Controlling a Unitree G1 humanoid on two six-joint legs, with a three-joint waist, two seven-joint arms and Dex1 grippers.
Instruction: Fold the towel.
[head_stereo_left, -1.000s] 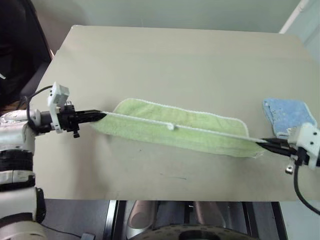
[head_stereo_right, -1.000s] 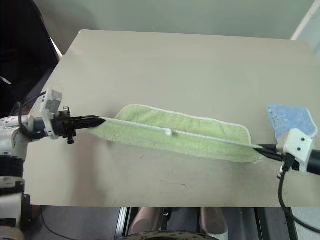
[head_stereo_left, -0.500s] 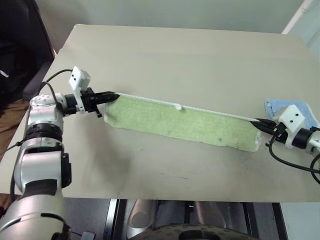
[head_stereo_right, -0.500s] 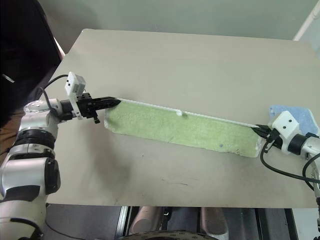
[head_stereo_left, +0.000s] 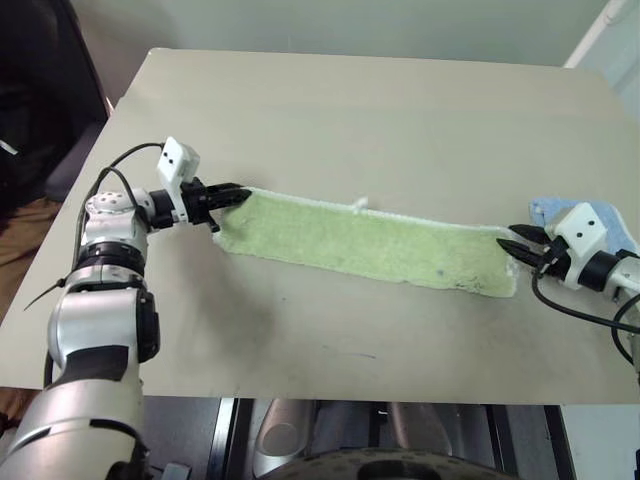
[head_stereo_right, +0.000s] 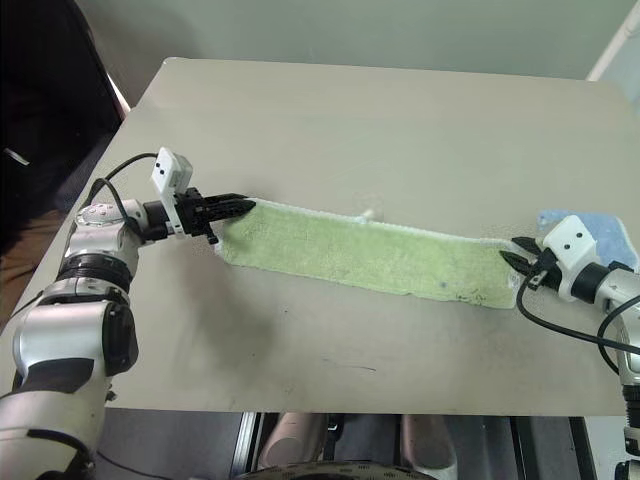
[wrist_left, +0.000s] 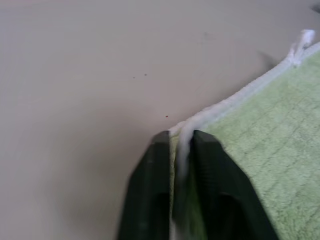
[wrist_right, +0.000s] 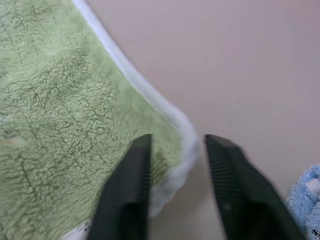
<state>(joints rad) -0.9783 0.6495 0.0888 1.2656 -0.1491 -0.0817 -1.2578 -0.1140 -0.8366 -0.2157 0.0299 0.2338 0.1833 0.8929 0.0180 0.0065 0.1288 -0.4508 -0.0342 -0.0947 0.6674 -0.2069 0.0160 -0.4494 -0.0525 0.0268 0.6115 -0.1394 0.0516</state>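
Observation:
The light green towel (head_stereo_left: 365, 240) lies flat on the table as a long narrow strip, its white stitched edge along the far side and the small loop tag (head_stereo_left: 360, 203) sticking up near the middle. My left gripper (head_stereo_left: 240, 192) is at the strip's far left corner. Its fingers (wrist_left: 155, 165) are slightly parted, with the white edge lying loose between them. My right gripper (head_stereo_left: 510, 243) is at the strip's right end. It stands open, with its fingers (wrist_right: 227, 175) on either side of the towel's corner (wrist_right: 170, 150), which rests on the table.
A light blue towel (head_stereo_right: 600, 222) lies crumpled just behind my right gripper, near the right edge of the beige table (head_stereo_left: 350, 110). A dark chair or similar shape stands off the table's left side.
Both grippers carried the taut raised edge away from me and lowered it, so the towel now lies flat in a doubled strip. Both grippers have gone from shut to parted.

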